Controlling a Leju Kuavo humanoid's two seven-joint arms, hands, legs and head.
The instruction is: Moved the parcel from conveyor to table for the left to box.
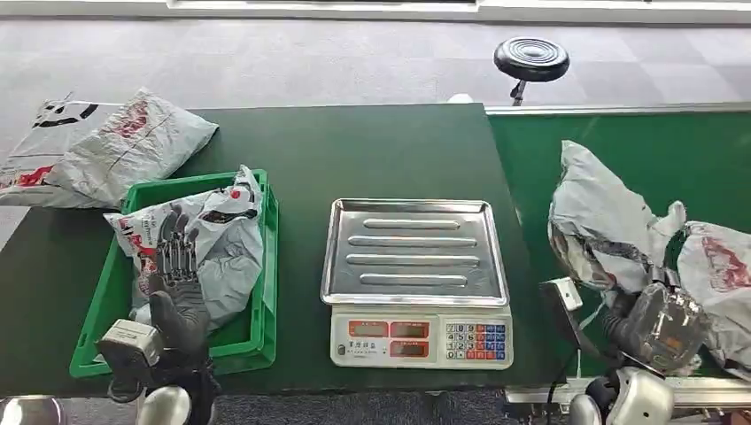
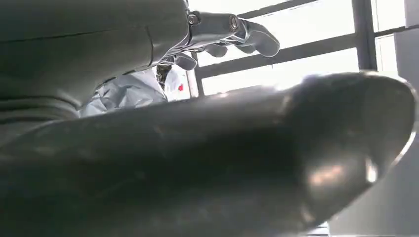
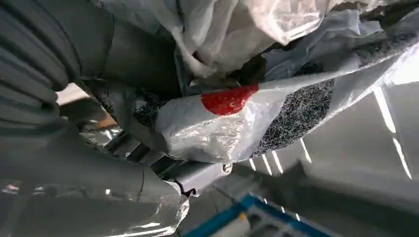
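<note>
While the left hand [image 1: 177, 266] rests open-fingered on the bagged parcel [image 1: 221, 243] in the green box [image 1: 266, 266], the right hand [image 1: 660, 323] grips a crumpled conveyor parcel [image 1: 598, 221] lying lengthwise away from the robot.

A scale [image 1: 416, 279] stands between crate [image 1: 264, 266] and conveyor [image 1: 646, 150].

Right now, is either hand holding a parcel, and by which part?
The right hand grips the near end of a conveyor parcel. The left hand rests open on the parcel in the bin, holding nothing.
</note>
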